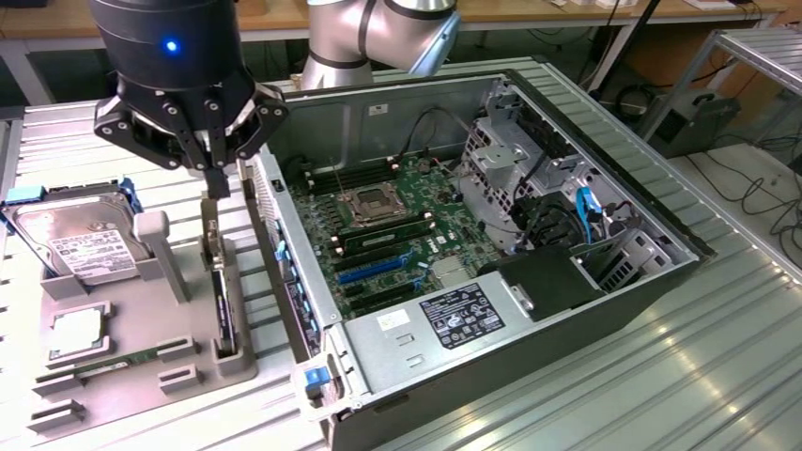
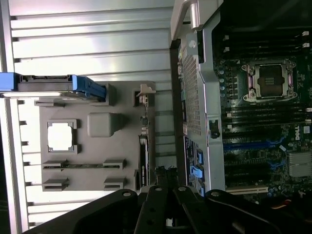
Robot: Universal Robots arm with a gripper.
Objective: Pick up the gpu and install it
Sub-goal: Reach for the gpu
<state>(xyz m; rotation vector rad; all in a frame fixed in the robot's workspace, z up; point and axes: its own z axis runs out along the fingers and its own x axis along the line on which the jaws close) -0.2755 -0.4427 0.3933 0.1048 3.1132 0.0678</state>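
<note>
The gripper (image 1: 222,188) hangs with its fingers pressed together, pinching nothing. In the wrist view the gripper (image 2: 165,171) shows the same closed pair of fingertips.

Directly beneath the tips, the gpu (image 1: 222,305) stands on its long edge in a slot of the grey fixture tray (image 1: 138,395). The upper end of its metal bracket is just under the fingers; whether they touch it cannot be told. In the wrist view the gpu (image 2: 143,161) shows edge-on as a thin dark strip running away from the fingertips along the edge of the fixture tray (image 2: 97,146).

Further from the gripper, toward the exterior view's left:
- A hard drive (image 1: 69,240) with a white label leans in a blue carrier at the far end of the tray; in the wrist view the hard drive (image 2: 53,85) shows its blue edge.
- A processor chip (image 1: 78,329) lies flat in a square pocket, the processor chip (image 2: 61,136) bright in the wrist view.
- A green memory stick (image 1: 119,362) lies between two small holders, and the memory stick (image 2: 80,165) is seen from above by the wrist camera.

On the gripper's other side, just beside the tray, stands the open computer case (image 1: 589,310). Its motherboard lies exposed, with an empty CPU socket (image 1: 374,202) and blue expansion slots (image 1: 376,268) below it. The computer case (image 2: 195,97) and CPU socket (image 2: 270,80) also show in the wrist view. Everything rests on a ribbed metal table (image 1: 701,376).
</note>
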